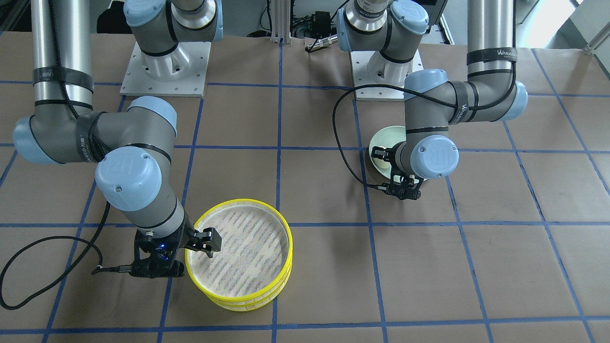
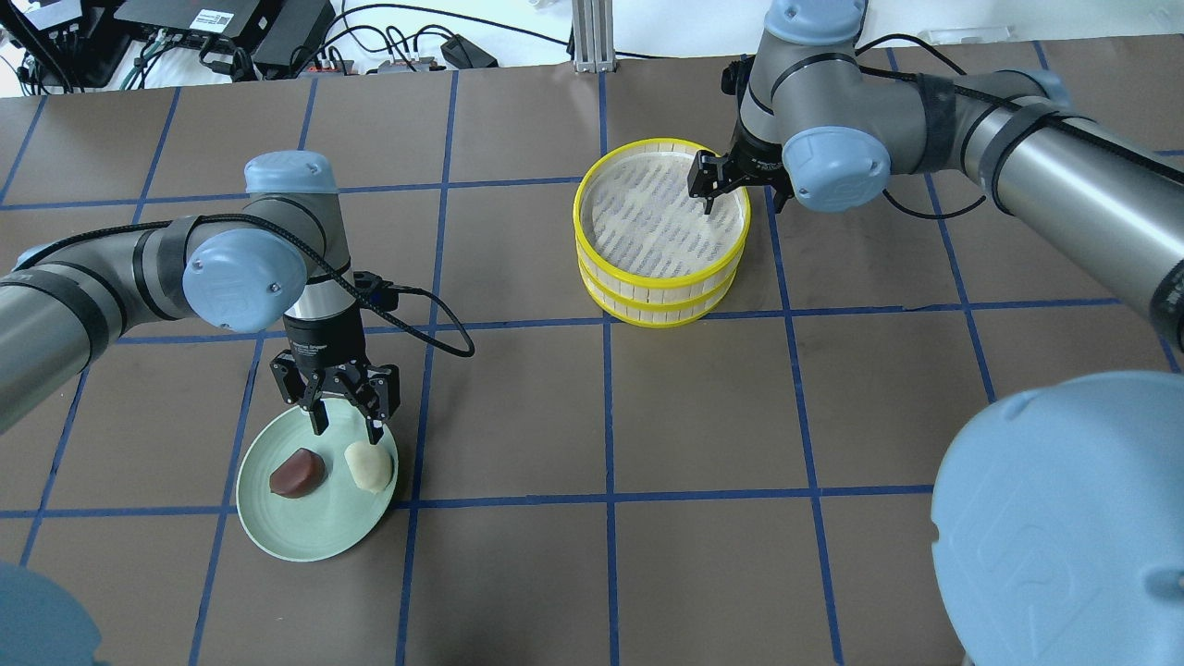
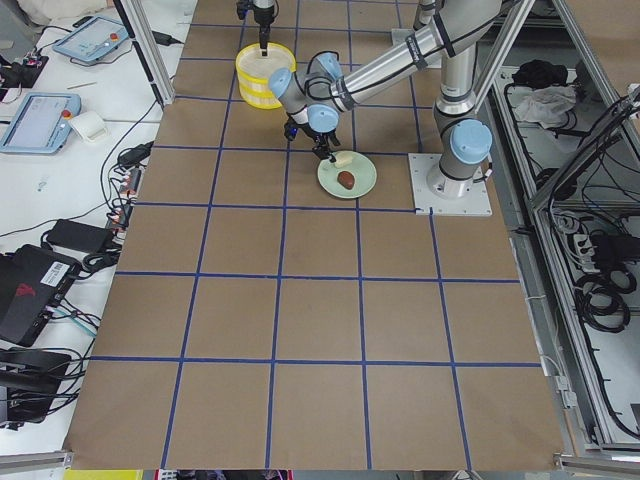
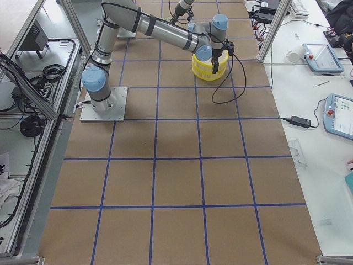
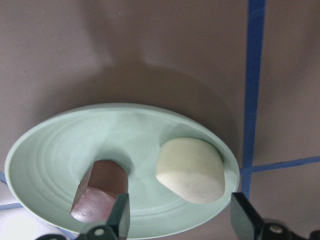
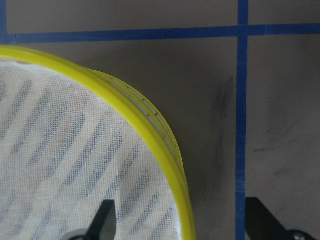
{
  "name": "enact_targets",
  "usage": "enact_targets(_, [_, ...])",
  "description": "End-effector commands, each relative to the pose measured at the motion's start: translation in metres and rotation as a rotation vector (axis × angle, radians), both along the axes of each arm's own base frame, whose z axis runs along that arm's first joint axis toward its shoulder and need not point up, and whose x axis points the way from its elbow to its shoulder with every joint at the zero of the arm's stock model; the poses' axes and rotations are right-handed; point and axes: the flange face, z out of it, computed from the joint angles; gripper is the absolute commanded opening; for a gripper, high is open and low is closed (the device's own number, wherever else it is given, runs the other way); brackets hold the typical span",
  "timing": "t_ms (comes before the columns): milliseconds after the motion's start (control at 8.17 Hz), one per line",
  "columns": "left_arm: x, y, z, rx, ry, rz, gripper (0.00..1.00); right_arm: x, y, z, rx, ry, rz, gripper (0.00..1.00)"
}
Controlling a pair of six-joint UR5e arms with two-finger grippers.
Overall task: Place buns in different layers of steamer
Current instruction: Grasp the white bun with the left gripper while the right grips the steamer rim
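The steamer (image 2: 647, 275) is two yellow-rimmed trays stacked on the table, and the top floor is bare. My right gripper (image 2: 740, 199) is open and straddles the top tray's rim (image 6: 165, 145), one finger inside and one outside. It also shows in the front view (image 1: 198, 250). The cream-white bun (image 2: 370, 465) and the reddish-brown bun (image 2: 297, 473) lie side by side on a pale green plate (image 2: 314, 532). My left gripper (image 2: 347, 430) is open and empty above the plate's edge. In the left wrist view the cream bun (image 5: 190, 169) lies between the fingers.
Blue tape lines grid the brown table. In the front view the left arm hides the buns and most of the plate (image 1: 381, 140). A black cable (image 2: 435, 319) loops beside the left wrist. The robot bases stand at the table's back.
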Motion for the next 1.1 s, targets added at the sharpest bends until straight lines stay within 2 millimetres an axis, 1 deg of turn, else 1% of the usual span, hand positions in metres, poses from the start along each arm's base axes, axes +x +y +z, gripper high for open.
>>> enact_targets(0, [-0.001, 0.003, -0.011, 0.008, 0.006, 0.006, 0.75, 0.0, 0.0, 0.0, -0.002, -0.003, -0.012, 0.53])
enact_targets(245, [-0.001, 0.007, -0.021, 0.003, 0.006, 0.006, 0.73, 0.0, 0.0, 0.001, -0.002, -0.004, -0.015, 0.35])
enact_targets(367, [-0.002, 0.008, -0.021, -0.001, 0.006, 0.008, 0.73, 0.0, 0.0, 0.002, -0.002, -0.004, -0.015, 0.29])
enact_targets(612, [-0.005, 0.006, -0.023, -0.013, 0.033, 0.023, 0.73, 0.0, 0.001, 0.004, -0.005, -0.004, -0.013, 0.22])
enact_targets(734, [-0.004, 0.005, -0.027, -0.014, 0.033, 0.025, 0.73, 0.0, 0.001, 0.004, -0.005, -0.004, -0.013, 0.19])
enact_targets(979, [-0.004, 0.004, -0.026, -0.02, 0.027, 0.021, 0.72, 0.0, 0.001, 0.006, -0.007, -0.004, -0.012, 0.15])
